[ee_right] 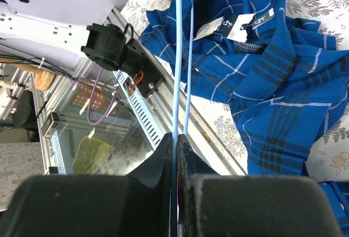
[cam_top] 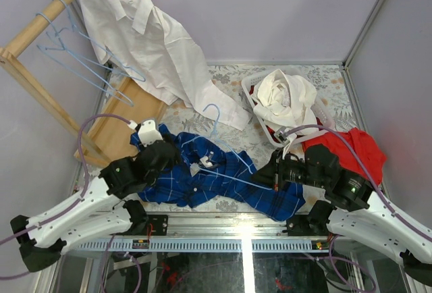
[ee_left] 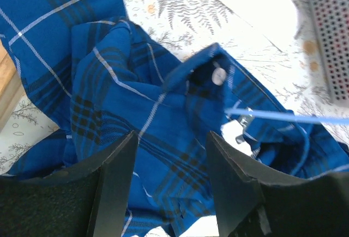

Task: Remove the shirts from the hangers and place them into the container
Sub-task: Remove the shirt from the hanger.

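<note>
Hanger wire [ee_right: 177, 57] sits pinched in right gripper [ee_right: 175, 141], seen wrist-side and from above; left gripper [ee_left: 170, 138] half-open over blue shirt [ee_left: 109, 84].

Dark blue shirt [cam_top: 223, 181], thin white checks, near-left of basket [cam_top: 250, 98]. Basket white, perforated; white shirt [cam_top: 287, 94] inside. Light-blue hanger [cam_top: 214, 112] left of basket. Plain red cloth [cam_top: 354, 148] near-right.
</note>
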